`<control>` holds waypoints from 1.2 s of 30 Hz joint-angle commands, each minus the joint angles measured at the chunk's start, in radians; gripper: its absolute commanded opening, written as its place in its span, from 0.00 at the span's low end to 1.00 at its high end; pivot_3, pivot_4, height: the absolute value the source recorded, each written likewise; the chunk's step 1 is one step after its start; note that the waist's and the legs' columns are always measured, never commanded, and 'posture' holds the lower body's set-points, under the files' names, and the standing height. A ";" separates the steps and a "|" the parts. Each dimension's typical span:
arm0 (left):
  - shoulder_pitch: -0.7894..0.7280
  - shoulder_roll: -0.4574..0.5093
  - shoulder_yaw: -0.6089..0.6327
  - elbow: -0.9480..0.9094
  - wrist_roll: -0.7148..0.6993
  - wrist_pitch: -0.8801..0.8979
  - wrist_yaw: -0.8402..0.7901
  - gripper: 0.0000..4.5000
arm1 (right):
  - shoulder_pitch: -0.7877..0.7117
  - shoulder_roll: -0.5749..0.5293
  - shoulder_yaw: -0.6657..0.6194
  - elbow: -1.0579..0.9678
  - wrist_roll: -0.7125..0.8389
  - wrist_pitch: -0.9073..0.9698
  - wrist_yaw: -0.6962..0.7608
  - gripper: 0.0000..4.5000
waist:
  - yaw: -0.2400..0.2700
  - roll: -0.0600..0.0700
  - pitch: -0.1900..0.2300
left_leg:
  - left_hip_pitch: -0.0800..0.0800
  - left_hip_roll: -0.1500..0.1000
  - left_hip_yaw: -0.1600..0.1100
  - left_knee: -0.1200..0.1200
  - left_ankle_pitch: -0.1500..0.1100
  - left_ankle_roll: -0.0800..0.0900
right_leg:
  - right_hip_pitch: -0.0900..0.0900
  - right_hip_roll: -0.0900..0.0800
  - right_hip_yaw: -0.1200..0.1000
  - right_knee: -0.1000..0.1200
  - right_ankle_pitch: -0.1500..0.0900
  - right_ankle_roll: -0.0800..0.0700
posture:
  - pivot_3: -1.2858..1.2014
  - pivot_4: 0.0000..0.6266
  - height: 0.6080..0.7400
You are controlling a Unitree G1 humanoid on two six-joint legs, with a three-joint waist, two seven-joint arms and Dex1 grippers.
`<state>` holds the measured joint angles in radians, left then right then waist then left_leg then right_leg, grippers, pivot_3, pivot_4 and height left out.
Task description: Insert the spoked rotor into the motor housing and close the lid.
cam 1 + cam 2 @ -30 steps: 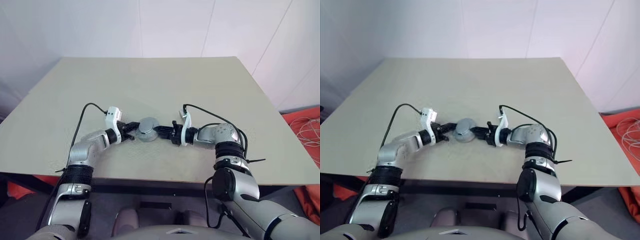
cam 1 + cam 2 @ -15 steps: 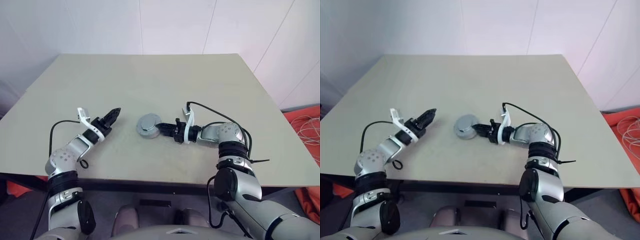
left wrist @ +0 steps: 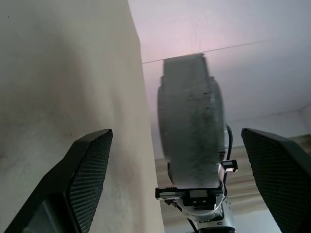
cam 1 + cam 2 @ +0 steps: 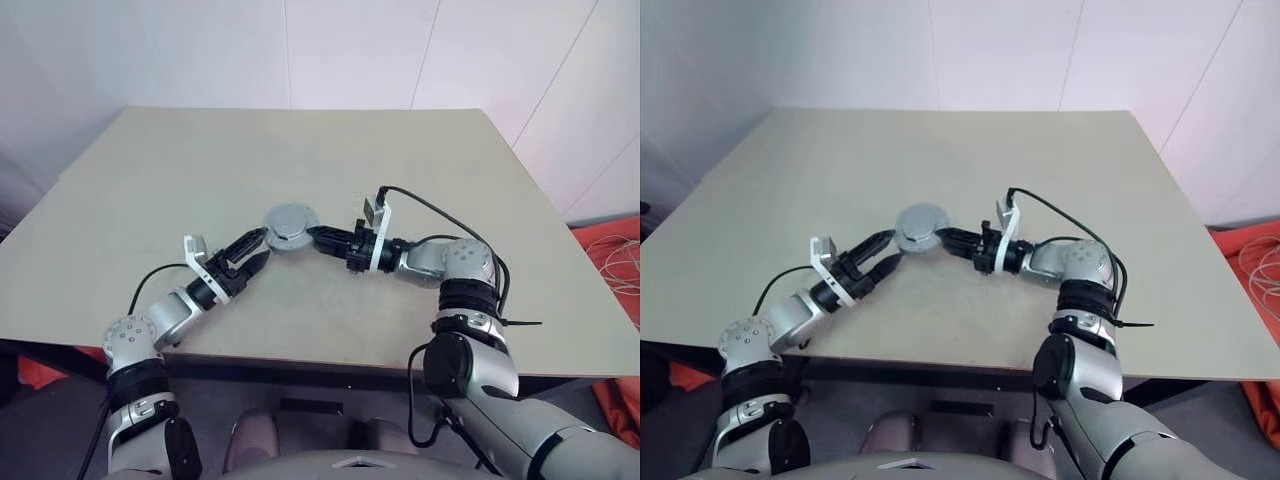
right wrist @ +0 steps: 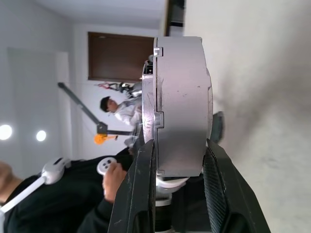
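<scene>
Right pincer (image 4: 322,236) was clamped on the motor housing (image 4: 291,226), one finger on each flat face, holding it clear of the table (image 4: 420,160) near the middle of the near half. In the right wrist view the housing (image 5: 180,104) showed as a thick grey drum seen edge-on, with the two fingers (image 5: 141,194) pressed against opposite faces. Neither a separate rotor nor a lid could be made out; whether the drum was already closed up could not be told.

Left pincer (image 4: 252,250) stood with its jaws spread wide and empty, tips just beside the housing's near-left edge, not touching. From the left wrist view the housing (image 3: 192,136) hung between the two spread fingers (image 3: 90,170), apart from both.

Handling, as judged: a rigid metal part, likely heavy for its size, with smooth, probably slick walls. A hold across the flat faces looked sound; a pinch on the curved rim would more likely slip. A dropped drum could dent or knock internals out of line.

Surroundings: table bare around the work. A person sat beyond the table, in the right wrist view, with a controller (image 5: 106,166) in a hand (image 5: 115,178). The only obstruction to the left pincer was the right one occupying the faces.
</scene>
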<state>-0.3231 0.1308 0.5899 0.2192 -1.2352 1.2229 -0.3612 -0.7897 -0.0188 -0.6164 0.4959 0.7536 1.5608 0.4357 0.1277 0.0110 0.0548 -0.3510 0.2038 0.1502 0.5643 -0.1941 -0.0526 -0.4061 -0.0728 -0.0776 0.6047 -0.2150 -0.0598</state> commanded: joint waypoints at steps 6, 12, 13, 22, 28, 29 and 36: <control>-0.019 -0.002 -0.013 -0.030 -0.107 0.001 0.022 1.00 | -0.009 0.013 0.033 -0.107 0.098 0.054 0.026 0.25 | 0.001 0.000 0.000 | 0.000 0.000 0.000 0.000 0.000 0.000 | 0.000 0.000 0.000 0.000 0.001 0.000 | 0.52 0.00 1.00; -0.015 -0.003 -0.039 -0.057 -0.163 0.003 0.027 1.00 | 0.007 0.014 0.054 -0.113 0.095 0.054 0.023 0.25 | 0.002 0.000 0.000 | 0.000 0.000 0.000 0.001 0.000 0.000 | 0.001 0.000 0.000 0.000 0.001 0.001 | 0.52 0.00 1.00; -0.012 -0.002 -0.045 -0.062 -0.168 0.001 0.028 1.00 | 0.008 0.014 0.055 -0.113 0.094 0.054 0.022 0.25 | 0.002 0.000 0.000 | 0.000 0.000 0.000 0.001 0.000 0.000 | 0.001 0.000 0.000 0.000 0.001 0.001 | 0.52 0.00 1.00; 0.000 -0.008 -0.056 -0.070 -0.218 -0.036 0.061 0.79 | 0.013 0.008 0.071 -0.117 0.103 0.054 0.031 0.25 | 0.002 0.000 0.000 | 0.000 0.000 0.000 0.002 0.000 0.000 | 0.001 0.000 0.000 0.001 0.003 0.002 | 0.52 0.00 1.00; 0.002 -0.002 -0.065 -0.071 -0.236 -0.050 0.083 0.46 | 0.011 0.006 0.069 -0.108 0.100 0.052 0.028 0.25 | 0.002 0.000 0.000 | 0.000 0.000 0.000 0.002 0.000 0.000 | 0.001 0.000 0.000 0.001 0.003 0.002 | 0.52 0.00 1.00; 0.002 -0.002 -0.068 -0.072 -0.239 -0.052 0.086 0.46 | 0.012 0.006 0.071 -0.105 0.097 0.050 0.027 0.25 | 0.002 0.000 0.000 | 0.000 0.000 -0.001 0.002 0.000 0.000 | 0.002 0.000 0.000 0.001 0.003 0.002 | 0.52 0.00 1.00; 0.008 0.001 -0.090 -0.073 -0.244 -0.059 0.094 0.46 | 0.004 0.027 0.034 -0.100 0.150 0.050 0.051 0.25 | 0.002 0.000 0.000 | 0.000 0.000 -0.001 0.004 0.000 0.000 | 0.002 0.000 0.000 0.002 0.003 0.003 | 0.52 0.00 1.00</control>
<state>-0.3116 0.1252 0.5097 0.1801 -1.4505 1.1713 -0.2614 -0.7544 -0.0100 -0.5478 0.4218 0.8251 1.6098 0.4564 0.1298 0.0108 0.0547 -0.3507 0.2040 0.1494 0.5685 -0.1940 -0.0528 -0.4038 -0.0728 -0.0776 0.6066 -0.2119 -0.0569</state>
